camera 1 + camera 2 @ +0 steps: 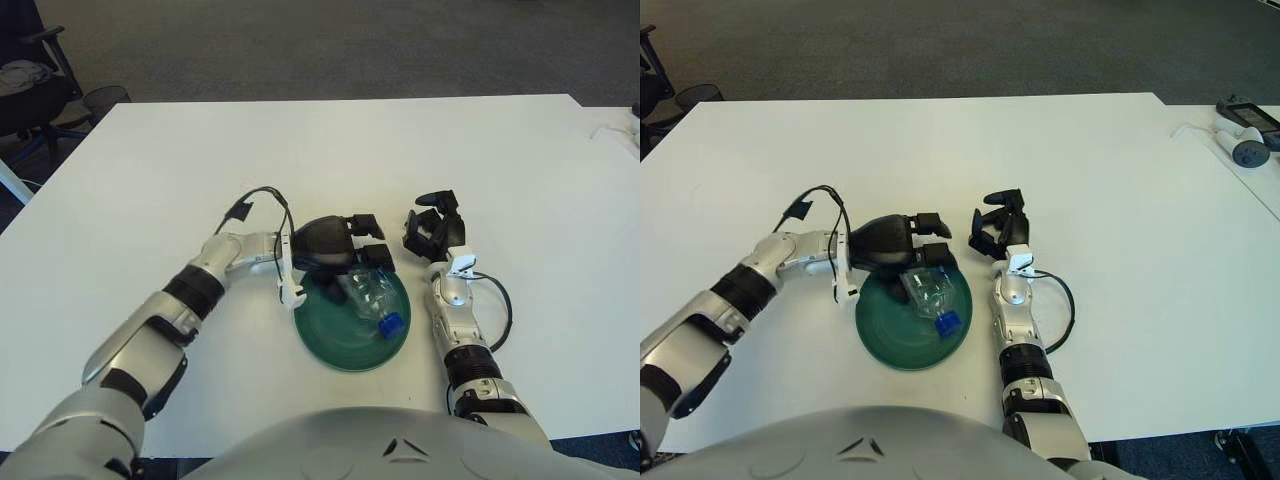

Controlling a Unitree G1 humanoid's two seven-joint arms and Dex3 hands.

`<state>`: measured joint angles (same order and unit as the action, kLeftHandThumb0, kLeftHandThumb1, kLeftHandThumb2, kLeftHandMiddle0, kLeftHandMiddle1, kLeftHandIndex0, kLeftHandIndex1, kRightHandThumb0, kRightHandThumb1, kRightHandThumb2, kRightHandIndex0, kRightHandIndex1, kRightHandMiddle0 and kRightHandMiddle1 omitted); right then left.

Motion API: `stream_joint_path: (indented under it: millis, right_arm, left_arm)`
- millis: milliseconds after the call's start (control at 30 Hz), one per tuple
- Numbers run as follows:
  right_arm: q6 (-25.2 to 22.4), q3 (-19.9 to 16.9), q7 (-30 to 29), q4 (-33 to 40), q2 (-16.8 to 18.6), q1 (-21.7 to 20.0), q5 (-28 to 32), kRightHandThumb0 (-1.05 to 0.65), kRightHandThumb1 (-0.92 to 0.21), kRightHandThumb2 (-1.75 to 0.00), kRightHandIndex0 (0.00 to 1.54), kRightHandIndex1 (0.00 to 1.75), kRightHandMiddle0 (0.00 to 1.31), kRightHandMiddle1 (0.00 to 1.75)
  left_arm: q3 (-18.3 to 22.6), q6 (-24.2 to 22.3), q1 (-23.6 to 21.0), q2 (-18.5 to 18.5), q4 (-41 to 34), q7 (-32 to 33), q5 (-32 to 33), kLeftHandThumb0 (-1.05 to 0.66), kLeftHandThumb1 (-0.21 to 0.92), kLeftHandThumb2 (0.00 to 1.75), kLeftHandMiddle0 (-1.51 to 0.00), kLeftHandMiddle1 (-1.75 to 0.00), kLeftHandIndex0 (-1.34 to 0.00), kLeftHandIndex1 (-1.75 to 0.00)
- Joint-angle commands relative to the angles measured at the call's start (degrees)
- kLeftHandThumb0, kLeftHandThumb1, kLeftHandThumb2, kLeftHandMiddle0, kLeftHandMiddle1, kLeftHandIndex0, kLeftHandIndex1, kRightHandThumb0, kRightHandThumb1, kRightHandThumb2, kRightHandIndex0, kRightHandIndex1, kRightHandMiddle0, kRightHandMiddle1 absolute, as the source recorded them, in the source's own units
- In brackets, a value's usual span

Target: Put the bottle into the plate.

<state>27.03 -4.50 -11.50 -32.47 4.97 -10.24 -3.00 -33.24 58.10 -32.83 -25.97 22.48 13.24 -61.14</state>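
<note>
A clear plastic bottle (372,298) with a blue cap (390,324) lies on its side in the dark green plate (340,345), cap pointing to the near right. My left hand (352,262) is over the plate's far rim, at the bottle's base. Its fingers (367,224) are spread, and its thumb (336,291) lies beside the bottle without closing on it. My right hand (434,230) is idle on the table just right of the plate, fingers relaxed and holding nothing.
The white table (300,150) stretches far beyond the plate. Small grey devices and a white cable (1243,138) lie at the far right edge. An office chair (30,95) stands off the table's far left corner.
</note>
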Motion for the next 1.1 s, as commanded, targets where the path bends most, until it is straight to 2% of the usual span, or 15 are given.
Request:
stream_joint_path:
  millis: [0,167,367,700,933,1033,1067]
  right_arm:
    - [-0.71,-0.16,0.55,-2.88,-0.22,1.87,0.53,0.0,-0.57,-1.02,0.45,1.71,0.2,1.75]
    - [-0.3,-0.25,1.77,-0.91,-0.05,2.84,1.49,0.0,-0.57,-1.02,0.44,1.72,0.21,1.75]
    - [-0.69,0.48,3.33,3.79,0.7,5.57,1.89,0.0,-0.57,-1.02,0.43,1.71,0.22,1.75]
    - [-7.19,0.99,2.0,11.3,2.26,7.49,1.74,0.0,-0.56,-1.04,0.42,1.73,0.22,1.75]
    - [-12.54,2.15,0.04,14.92,2.6,7.98,0.1,0.0,-0.56,-1.03,0.41,1.72,0.24,1.75]
    - [-12.18,2.28,-0.74,13.72,2.54,7.52,-0.44,0.0,-0.58,-1.0,0.41,1.68,0.25,1.75]
    - [-11.47,5.04,-7.04,9.33,-4.02,1.99,-10.98,0.0,-0.58,-0.99,0.41,1.67,0.25,1.75]
  left_arm:
    - [0.82,-1.59,-2.98,-1.69,-2.94,2.65,-3.02,-1.05,0.92,0.58,0.0,-0.03,0.0,-0.1]
    - [-0.44,-4.51,-2.07,-2.6,-5.43,3.67,-5.6,-1.05,0.92,0.43,0.0,0.0,0.0,-0.01]
    - [-0.9,-6.8,-1.13,-3.3,-7.69,2.54,-5.41,-1.05,0.92,0.38,0.0,0.0,0.0,0.0]
    - [-0.88,-7.88,-0.58,-3.74,-9.14,1.0,-4.25,-1.05,0.92,0.39,0.0,0.0,0.0,0.0]
    - [-0.6,-8.35,-0.86,-4.91,-8.73,3.44,-5.26,-1.05,0.92,0.51,0.0,0.0,0.0,0.0]
    - [0.66,-4.88,-3.9,-5.98,-3.45,4.23,-1.31,-1.05,0.92,0.54,0.0,0.0,0.0,0.0]
    - [1.3,-3.36,-4.69,-5.35,-0.74,2.31,3.5,-1.05,0.92,0.54,0.0,0.0,0.0,0.0]
